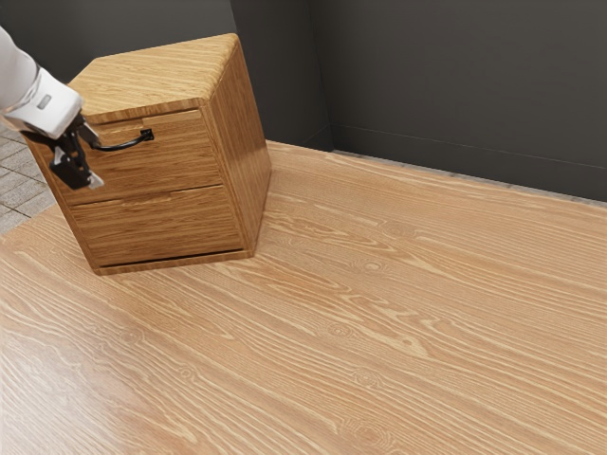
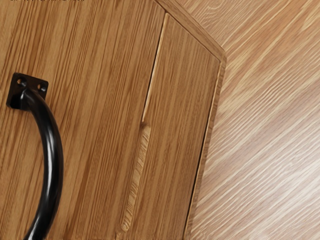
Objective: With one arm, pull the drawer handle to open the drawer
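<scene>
Lying just beside the gripper (image 1: 78,176) is the drawer handle (image 1: 125,144).

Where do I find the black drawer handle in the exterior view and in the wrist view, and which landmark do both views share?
Exterior view: the black handle sits on the upper drawer front, in the picture's upper left.
Wrist view: the black handle curves across that same drawer front, with one mounting plate showing.
Shared landmark: the seam between the two drawer fronts, which runs beside the handle in the wrist view.
</scene>
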{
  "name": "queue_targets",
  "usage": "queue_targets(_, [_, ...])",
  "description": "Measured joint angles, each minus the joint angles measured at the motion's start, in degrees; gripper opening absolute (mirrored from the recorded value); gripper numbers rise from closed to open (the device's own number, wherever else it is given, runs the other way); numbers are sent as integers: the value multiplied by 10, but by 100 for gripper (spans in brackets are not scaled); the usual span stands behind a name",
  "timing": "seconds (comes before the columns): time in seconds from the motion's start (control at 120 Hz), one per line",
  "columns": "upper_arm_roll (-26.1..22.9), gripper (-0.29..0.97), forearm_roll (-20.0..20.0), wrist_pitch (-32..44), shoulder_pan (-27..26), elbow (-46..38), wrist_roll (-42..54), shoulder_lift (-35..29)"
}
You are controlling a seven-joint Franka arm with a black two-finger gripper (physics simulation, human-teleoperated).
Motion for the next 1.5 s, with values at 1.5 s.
queue_targets(1.5, [17,68,-41,-51,-42,30,38,-6])
